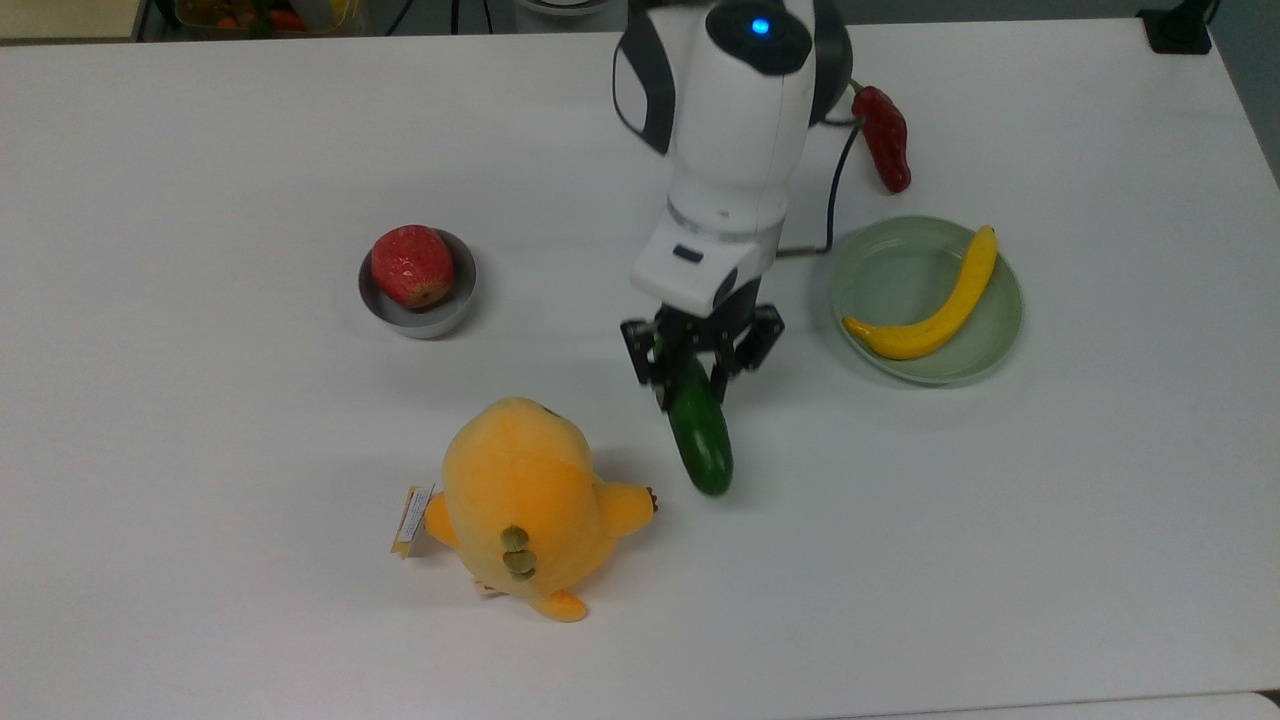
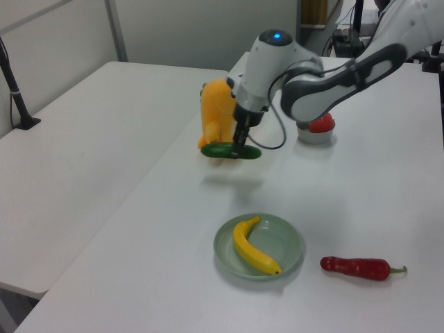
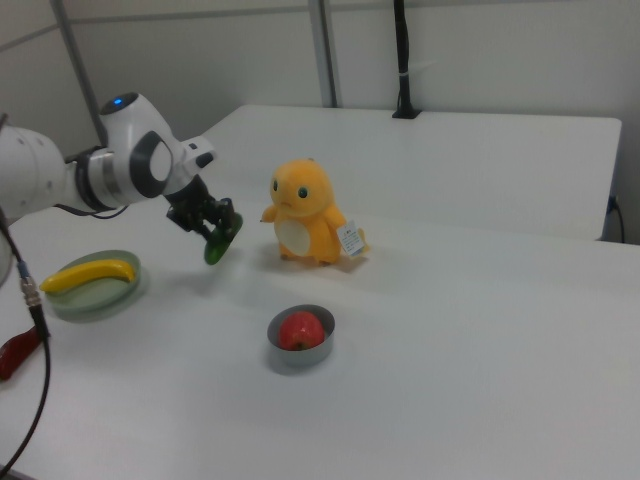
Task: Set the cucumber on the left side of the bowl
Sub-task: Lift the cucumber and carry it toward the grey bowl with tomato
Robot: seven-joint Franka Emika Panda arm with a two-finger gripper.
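Left view: I have the smooth dark green cucumber (image 2: pixel 231 150) pinched in the end effector (image 2: pixel 240 148), clear of the worktop (image 2: pixel 173 229). Carrying it beside the small grey metal bowl (image 1: pixel 418 297) remains.

Glossy cucumber (image 1: pixel 698 432) (smooth), shiny metal bowl (image 1: pixel 440 318).

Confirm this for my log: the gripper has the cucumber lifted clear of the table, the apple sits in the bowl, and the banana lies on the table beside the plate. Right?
Not quite. The banana lies on the pale green plate, not beside it, as the top view shows. The rest holds: the gripper grips the cucumber above the table, with its shadow below in the left view, and the apple sits in the bowl.
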